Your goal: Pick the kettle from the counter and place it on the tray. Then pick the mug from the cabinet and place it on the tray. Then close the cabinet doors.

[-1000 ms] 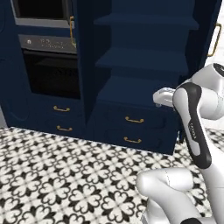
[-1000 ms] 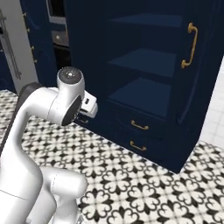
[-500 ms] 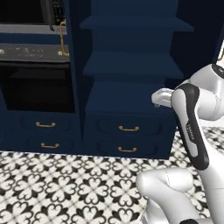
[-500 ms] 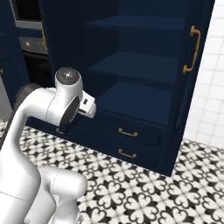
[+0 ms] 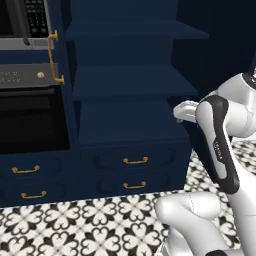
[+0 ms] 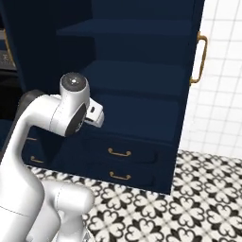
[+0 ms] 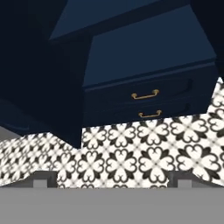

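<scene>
Where the white arm folds up in front of it, the cabinet (image 5: 132,100) stands open, matte navy, with flat shelves stepping back into shadow and nothing to be made out on the three shelves that show. Below them sit two shallow drawers (image 5: 135,172), each with one small curved brass pull (two pulls, stacked). One of the cabinet doors (image 6: 196,61) hangs open at the right, edge-on, its long curved brass handle against white square wall tile; the other door (image 5: 59,60) shows beside the black oven (image 5: 30,117). The floor (image 7: 144,153) is glossy black-and-white floral tile. In the hand view the gripper (image 7: 112,183) has its two grey fingertips set far apart, nothing between them, partly cut off at the bottom.
</scene>
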Tool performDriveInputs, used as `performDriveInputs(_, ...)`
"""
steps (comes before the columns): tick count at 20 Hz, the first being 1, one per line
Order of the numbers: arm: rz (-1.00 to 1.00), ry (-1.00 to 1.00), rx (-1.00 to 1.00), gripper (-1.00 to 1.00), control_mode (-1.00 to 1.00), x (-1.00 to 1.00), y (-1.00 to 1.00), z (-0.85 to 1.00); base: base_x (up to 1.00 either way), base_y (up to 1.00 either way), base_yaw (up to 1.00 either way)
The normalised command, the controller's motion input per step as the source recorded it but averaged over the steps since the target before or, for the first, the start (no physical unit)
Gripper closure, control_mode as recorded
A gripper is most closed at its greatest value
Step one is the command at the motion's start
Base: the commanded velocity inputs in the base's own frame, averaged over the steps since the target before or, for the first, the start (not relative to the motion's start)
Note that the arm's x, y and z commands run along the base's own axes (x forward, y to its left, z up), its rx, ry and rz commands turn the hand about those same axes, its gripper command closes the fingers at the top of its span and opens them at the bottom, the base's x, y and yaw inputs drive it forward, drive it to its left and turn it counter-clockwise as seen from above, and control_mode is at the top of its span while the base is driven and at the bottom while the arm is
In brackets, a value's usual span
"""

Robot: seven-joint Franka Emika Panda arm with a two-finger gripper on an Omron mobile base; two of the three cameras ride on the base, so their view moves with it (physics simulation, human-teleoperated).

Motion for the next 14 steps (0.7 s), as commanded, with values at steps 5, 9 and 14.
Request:
performDriveInputs(5, 0.00, 0.00, 0.00, -1.00, 1.00, 0.00, 0.00, 0.00, 0.57, 0.13, -0.20)
performDriveInputs(9, 0.00, 0.00, 0.00, -1.00, 1.00, 0.00, 0.00, 0.00, 0.40, 0.00, -0.02)
performDriveInputs(14, 0.00, 0.00, 0.00, -1.00, 1.00, 0.00, 0.00, 0.00, 0.57, 0.14, -0.02)
